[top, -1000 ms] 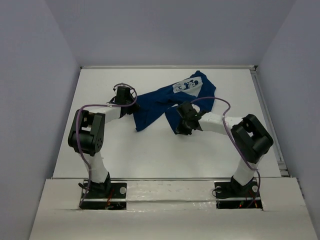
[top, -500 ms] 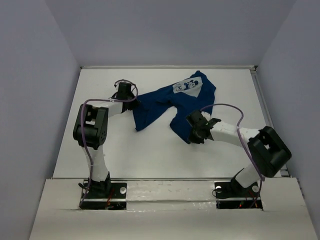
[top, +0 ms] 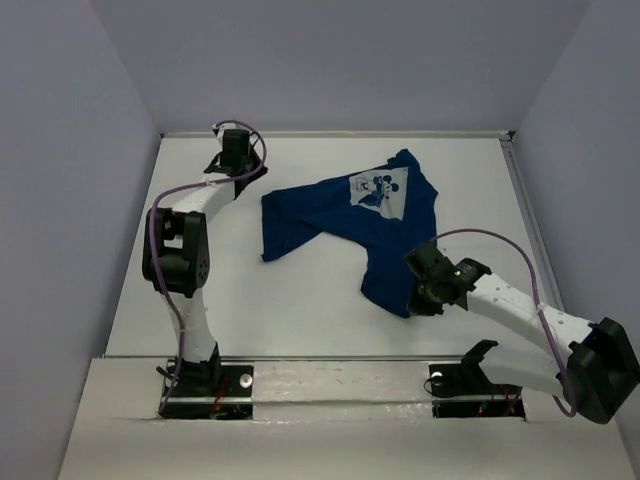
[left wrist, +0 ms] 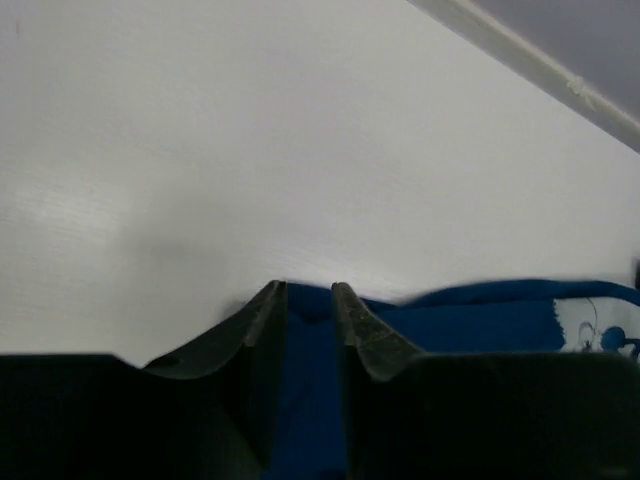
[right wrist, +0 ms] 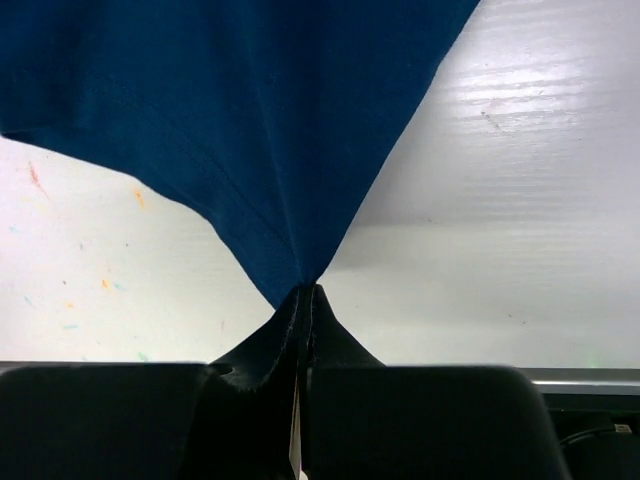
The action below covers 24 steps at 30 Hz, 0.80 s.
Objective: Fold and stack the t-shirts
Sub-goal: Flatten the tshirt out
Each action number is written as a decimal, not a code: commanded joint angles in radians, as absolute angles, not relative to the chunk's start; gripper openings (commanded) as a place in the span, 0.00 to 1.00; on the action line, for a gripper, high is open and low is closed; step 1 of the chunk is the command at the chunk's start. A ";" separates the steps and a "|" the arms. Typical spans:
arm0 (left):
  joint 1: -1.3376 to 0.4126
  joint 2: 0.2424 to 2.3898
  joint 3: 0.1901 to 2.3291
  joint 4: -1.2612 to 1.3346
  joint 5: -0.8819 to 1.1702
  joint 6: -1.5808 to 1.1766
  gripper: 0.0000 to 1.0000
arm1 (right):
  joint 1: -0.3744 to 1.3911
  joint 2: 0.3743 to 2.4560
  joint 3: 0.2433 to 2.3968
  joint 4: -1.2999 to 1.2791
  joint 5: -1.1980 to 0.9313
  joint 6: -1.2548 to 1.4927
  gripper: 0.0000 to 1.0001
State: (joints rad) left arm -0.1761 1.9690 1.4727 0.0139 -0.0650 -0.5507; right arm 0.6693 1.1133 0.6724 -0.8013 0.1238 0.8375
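The dark navy t-shirt lies spread across the middle of the table, with its pale cartoon print facing up near the far side. My right gripper is at the shirt's near right corner. In the right wrist view it is shut on a pinched point of the cloth, which fans out from the tips. My left gripper is at the shirt's far left corner. In the left wrist view its jaws stand a narrow gap apart with blue cloth lying between them.
A raised rail runs along the table's far edge, and another rail runs down the right side. Grey walls close in on both sides. Both arm bases sit on the near ledge.
The right arm has pulled its corner of the shirt toward the near right. The left arm has swung toward the far left. The shirt has spread out flatter. The left jaws are just starting to part.
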 commanded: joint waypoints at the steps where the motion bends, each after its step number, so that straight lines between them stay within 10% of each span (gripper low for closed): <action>1: -0.186 1.777 1.268 -0.045 -0.051 -0.505 0.39 | 0.676 1.066 0.706 -0.844 0.127 0.801 0.00; 4: -0.186 1.736 1.134 -0.015 0.030 -0.517 0.52 | 0.676 1.072 0.706 -0.821 0.123 0.789 0.00; 11: -0.196 1.868 1.150 -0.011 0.152 -0.483 0.44 | 0.676 1.048 0.704 -0.784 0.109 0.779 0.00; 16: -0.215 2.017 1.302 -0.012 0.178 -0.479 0.00 | 0.676 1.031 0.693 -0.762 0.103 0.795 0.00; 23: -0.215 2.192 1.747 -0.241 0.017 -0.427 0.00 | 0.676 1.081 0.681 -0.696 0.083 0.810 0.00; 24: -0.215 2.181 1.749 -0.248 0.017 -0.419 0.16 | 0.676 1.080 0.675 -0.693 0.078 0.810 0.00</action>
